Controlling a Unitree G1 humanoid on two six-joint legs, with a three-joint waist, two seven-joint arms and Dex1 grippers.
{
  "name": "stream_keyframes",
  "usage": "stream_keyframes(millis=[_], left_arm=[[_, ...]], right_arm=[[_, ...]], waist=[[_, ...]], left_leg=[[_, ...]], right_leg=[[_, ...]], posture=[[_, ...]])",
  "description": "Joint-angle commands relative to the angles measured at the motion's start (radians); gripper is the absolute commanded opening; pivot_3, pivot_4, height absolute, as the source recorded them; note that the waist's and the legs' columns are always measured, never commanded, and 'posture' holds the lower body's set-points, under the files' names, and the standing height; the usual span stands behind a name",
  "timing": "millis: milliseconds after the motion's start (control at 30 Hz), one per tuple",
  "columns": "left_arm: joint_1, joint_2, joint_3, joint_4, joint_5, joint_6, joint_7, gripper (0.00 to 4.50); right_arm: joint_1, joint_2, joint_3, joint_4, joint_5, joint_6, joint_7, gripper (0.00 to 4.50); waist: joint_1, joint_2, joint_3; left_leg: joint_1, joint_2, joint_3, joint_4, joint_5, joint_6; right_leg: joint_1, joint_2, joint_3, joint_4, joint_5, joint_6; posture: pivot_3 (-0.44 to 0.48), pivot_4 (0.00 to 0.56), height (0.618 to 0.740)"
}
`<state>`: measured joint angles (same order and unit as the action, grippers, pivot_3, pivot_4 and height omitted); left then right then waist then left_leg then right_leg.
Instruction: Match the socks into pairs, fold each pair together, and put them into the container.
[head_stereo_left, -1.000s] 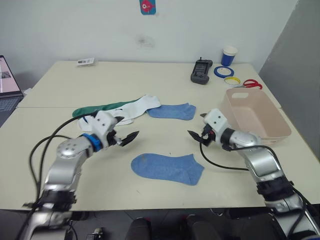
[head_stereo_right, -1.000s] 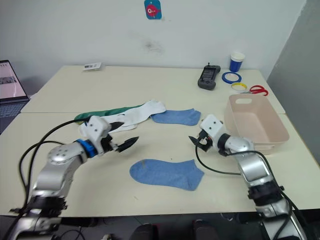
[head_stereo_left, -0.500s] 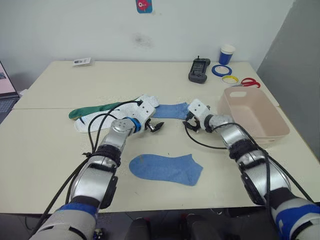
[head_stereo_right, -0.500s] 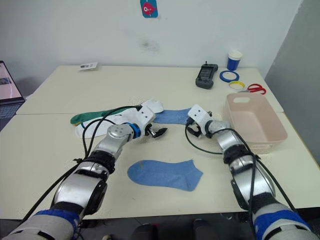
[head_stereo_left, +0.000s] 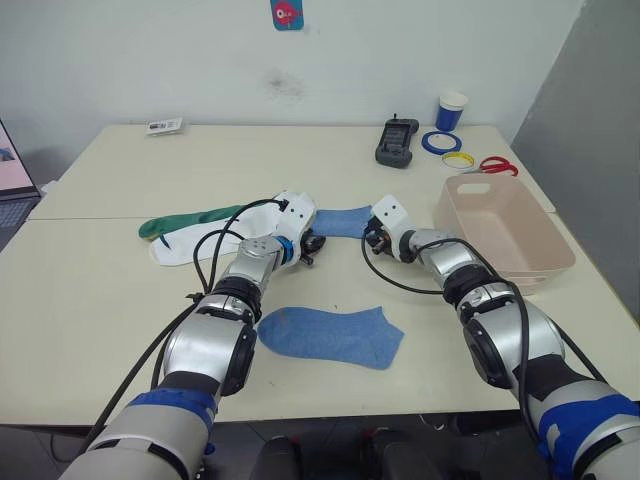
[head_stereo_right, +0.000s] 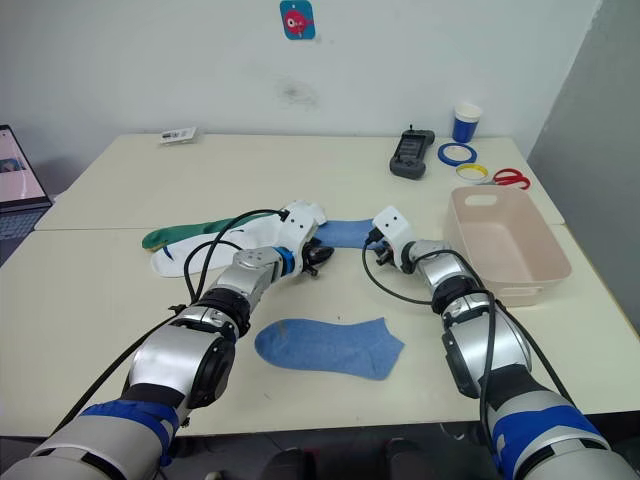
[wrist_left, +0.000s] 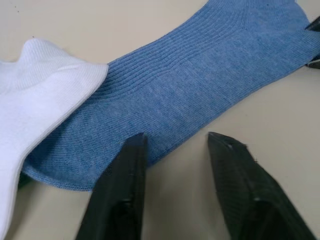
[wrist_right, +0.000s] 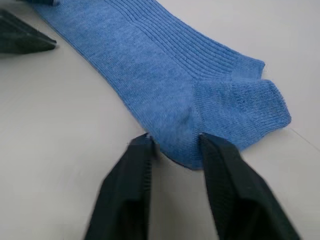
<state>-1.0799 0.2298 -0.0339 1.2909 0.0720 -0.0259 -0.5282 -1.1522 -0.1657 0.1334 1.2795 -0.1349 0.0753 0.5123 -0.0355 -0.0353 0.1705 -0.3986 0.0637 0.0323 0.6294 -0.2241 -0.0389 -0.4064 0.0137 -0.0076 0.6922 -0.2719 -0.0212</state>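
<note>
A light blue sock (head_stereo_left: 340, 221) lies flat in the middle of the table, and my two grippers are at its two ends. My left gripper (head_stereo_left: 312, 243) is at the toe end beside a white sock (wrist_left: 35, 95). Its jaws stand apart, one fingertip (wrist_left: 134, 150) on the blue sock's (wrist_left: 200, 75) edge. My right gripper (head_stereo_left: 371, 240) is closing on the heel-side edge of the blue sock (wrist_right: 165, 75). A second blue sock (head_stereo_left: 330, 335) lies nearer me. White socks (head_stereo_left: 215, 240) and a dark green sock (head_stereo_left: 185, 220) lie to the left. The pink container (head_stereo_left: 520, 250) stands at the right.
At the back right are a black device (head_stereo_left: 395, 142), a blue-and-white cup (head_stereo_left: 451, 110), blue (head_stereo_left: 438, 142) and yellow (head_stereo_left: 461, 160) tape rolls and red scissors (head_stereo_left: 497, 166). A laptop (head_stereo_left: 10, 180) sits at the left edge, a small card (head_stereo_left: 165, 125) at the back left.
Both arms reached forward from near the front blue sock to the ends of the far blue sock. Both grippers' jaws narrowed, the right onto the sock's edge.
</note>
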Motion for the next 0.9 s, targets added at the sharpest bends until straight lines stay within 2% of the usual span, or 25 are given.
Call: stream_keyframes(millis=[33, 100, 300, 433, 500, 633, 767, 900], left_arm=[[-0.006, 0.002, -0.007, 0.016, 0.028, 0.002, 0.013, 0.65], [-0.005, -0.002, -0.002, 0.014, 0.029, 0.002, 0.009, 0.02], [0.016, 0.008, -0.007, -0.015, 0.03, -0.023, -0.048, 0.02], [0.075, 0.042, -0.014, -0.096, 0.019, -0.044, -0.151, 0.02], [0.152, 0.064, -0.018, -0.213, -0.002, -0.029, -0.23, 0.02], [0.372, 0.111, -0.033, -0.596, -0.056, 0.094, -0.332, 0.02], [0.538, 0.145, -0.043, -0.928, -0.102, 0.264, -0.349, 0.02], [0.66, 0.189, -0.043, -1.198, -0.153, 0.43, -0.35, 0.02]], right_arm=[[-0.018, -0.002, -0.026, 0.012, 0.004, 0.002, -0.009, 0.0], [-0.017, 0.001, -0.032, 0.011, 0.003, -0.002, -0.005, 0.0], [0.002, -0.006, -0.021, -0.03, -0.005, -0.029, 0.06, 0.0], [0.085, -0.024, 0.008, -0.158, 0.001, -0.02, 0.18, 0.0], [0.185, -0.042, 0.03, -0.346, 0.017, 0.037, 0.254, 0.0], [0.407, -0.09, 0.069, -0.798, 0.052, 0.233, 0.333, 0.0], [0.545, -0.143, 0.093, -1.089, 0.072, 0.383, 0.36, 0.0], [0.632, -0.196, 0.103, -1.294, 0.102, 0.507, 0.379, 0.0]], waist=[[0.0, 0.0, 0.0], [0.0, 0.0, 0.0], [0.001, 0.0, 0.0], [0.0, 0.0, 0.0], [0.0, 0.001, 0.0], [0.001, 0.001, -0.001], [0.003, 0.001, -0.001], [0.003, 0.001, -0.001]], left_leg=[[0.0, 0.0, 0.0, 0.0, 0.0, 0.0], [0.0, 0.0, 0.0, 0.0, 0.0, 0.0], [0.0, 0.0, 0.0, 0.0, 0.0, 0.0], [-0.001, 0.0, 0.0, 0.0, 0.0, 0.0], [-0.001, 0.0, 0.0, 0.0, 0.0, 0.0], [-0.001, 0.002, 0.0, -0.001, 0.002, -0.004], [0.0, 0.002, -0.001, -0.001, 0.002, -0.004], [0.0, 0.001, -0.002, 0.0, 0.0, -0.001]], right_leg=[[0.0, 0.0, 0.0, 0.0, 0.0, 0.0], [0.0, 0.0, 0.0, 0.0, 0.0, 0.0], [0.0, 0.0, 0.0, 0.0, 0.0, 0.0], [0.0, 0.0, 0.0, -0.001, 0.0, 0.0], [0.0, 0.0, 0.0, -0.002, 0.0, 0.0], [0.0, -0.001, 0.001, -0.002, -0.001, 0.0], [0.0, -0.002, 0.0, -0.001, -0.001, -0.001], [0.0, -0.002, 0.0, 0.0, -0.004, 0.004]], posture=[[0.0, 0.15, 0.74], [0.0, 0.15, 0.74], [0.0, 0.15, 0.74], [0.0, 0.15, 0.74], [0.0, 0.15, 0.74], [0.0, 0.15, 0.74], [0.0, 0.15, 0.74], [0.0, 0.15, 0.74]])
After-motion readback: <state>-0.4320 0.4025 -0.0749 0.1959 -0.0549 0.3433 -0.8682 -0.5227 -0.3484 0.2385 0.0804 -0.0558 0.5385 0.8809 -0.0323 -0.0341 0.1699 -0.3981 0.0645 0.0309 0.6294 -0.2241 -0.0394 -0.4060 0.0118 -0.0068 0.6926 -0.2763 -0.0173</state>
